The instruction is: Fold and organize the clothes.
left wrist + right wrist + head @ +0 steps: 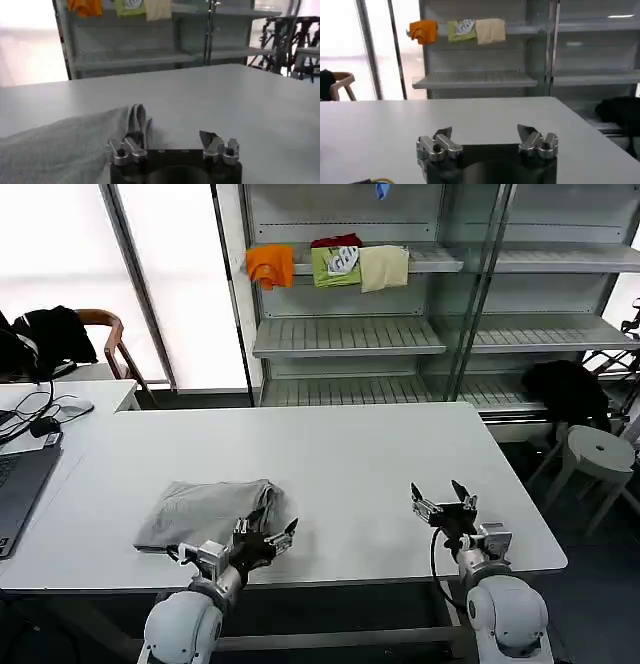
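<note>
Behind our white table [340, 474] stand grey shelves [400, 334] holding folded orange, green and cream garments. On the table's left part we see a folded light grey shirt [205, 512], lying flat. Our left gripper [268, 536] sits at the shirt's right edge, jaws spread, one finger against the cloth. Well apart to the right, our right gripper [443, 496] hovers over bare tabletop, jaws apart and holding nothing.

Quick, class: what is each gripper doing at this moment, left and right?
Left gripper: open, holding nothing, at the near edge of the folded grey shirt.
Right gripper: open, empty, above the white table.
</note>
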`<action>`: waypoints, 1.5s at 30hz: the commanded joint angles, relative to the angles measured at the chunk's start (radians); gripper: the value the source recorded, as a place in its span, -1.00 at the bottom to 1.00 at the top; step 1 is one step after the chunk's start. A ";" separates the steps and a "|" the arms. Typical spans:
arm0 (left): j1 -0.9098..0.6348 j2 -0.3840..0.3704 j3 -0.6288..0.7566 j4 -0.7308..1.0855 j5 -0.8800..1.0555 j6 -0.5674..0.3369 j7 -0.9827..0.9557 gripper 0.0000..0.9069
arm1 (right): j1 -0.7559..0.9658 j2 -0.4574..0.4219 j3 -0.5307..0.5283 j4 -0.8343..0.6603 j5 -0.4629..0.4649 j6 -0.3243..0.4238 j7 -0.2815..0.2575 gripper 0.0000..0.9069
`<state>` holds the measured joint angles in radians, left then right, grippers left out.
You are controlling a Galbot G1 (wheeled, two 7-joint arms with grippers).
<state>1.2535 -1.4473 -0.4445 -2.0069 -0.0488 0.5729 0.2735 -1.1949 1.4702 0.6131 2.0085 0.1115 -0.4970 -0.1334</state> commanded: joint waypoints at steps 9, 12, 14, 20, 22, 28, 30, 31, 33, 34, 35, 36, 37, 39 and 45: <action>-0.023 0.281 -0.511 0.034 -0.371 -0.069 -0.021 1.00 | 0.000 0.003 -0.006 0.003 -0.009 0.001 0.002 1.00; -0.043 0.322 -0.511 0.108 -0.370 -0.073 -0.033 1.00 | 0.006 0.011 -0.016 -0.007 -0.019 0.001 0.003 1.00; -0.051 0.327 -0.496 0.151 -0.343 -0.071 -0.036 1.00 | 0.008 0.017 -0.021 -0.009 -0.026 0.001 0.004 1.00; -0.056 0.294 -0.449 0.210 -0.297 -0.065 -0.035 1.00 | 0.005 0.019 -0.023 -0.008 -0.030 0.002 0.004 1.00; -0.057 0.285 -0.436 0.227 -0.295 -0.064 -0.034 1.00 | 0.000 0.016 -0.021 0.000 -0.030 0.002 0.004 1.00; -0.059 0.267 -0.407 0.263 -0.263 -0.070 -0.032 1.00 | -0.007 0.011 -0.015 0.006 -0.030 0.004 0.001 1.00; -0.057 0.260 -0.401 0.266 -0.253 -0.070 -0.031 1.00 | -0.007 0.011 -0.015 0.004 -0.029 0.005 0.001 1.00; -0.057 0.254 -0.394 0.268 -0.245 -0.069 -0.032 1.00 | -0.007 0.009 -0.015 0.001 -0.029 0.007 0.001 1.00; -0.056 0.247 -0.390 0.270 -0.228 -0.070 -0.031 1.00 | -0.007 0.007 -0.016 0.000 -0.029 0.007 0.001 1.00; -0.055 0.243 -0.386 0.271 -0.218 -0.070 -0.031 1.00 | -0.005 0.006 -0.016 0.001 -0.028 0.007 0.000 1.00; -0.054 0.241 -0.384 0.271 -0.216 -0.070 -0.030 1.00 | -0.005 0.006 -0.017 0.001 -0.028 0.007 0.000 1.00; -0.053 0.239 -0.382 0.270 -0.211 -0.070 -0.029 1.00 | -0.004 0.006 -0.018 0.002 -0.028 0.007 0.001 1.00; -0.052 0.239 -0.380 0.270 -0.208 -0.070 -0.029 1.00 | -0.003 0.005 -0.018 0.003 -0.028 0.006 0.001 1.00; -0.051 0.235 -0.378 0.269 -0.203 -0.068 -0.028 1.00 | -0.002 0.003 -0.020 0.005 -0.028 0.006 0.001 1.00; -0.046 0.230 -0.369 0.271 -0.195 -0.066 -0.022 -0.09 | -0.003 0.003 -0.022 0.009 -0.028 0.006 0.001 1.00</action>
<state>1.2066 -1.2165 -0.8165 -1.7601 -0.2619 0.5067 0.2477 -1.1982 1.4733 0.5920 2.0151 0.0839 -0.4908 -0.1325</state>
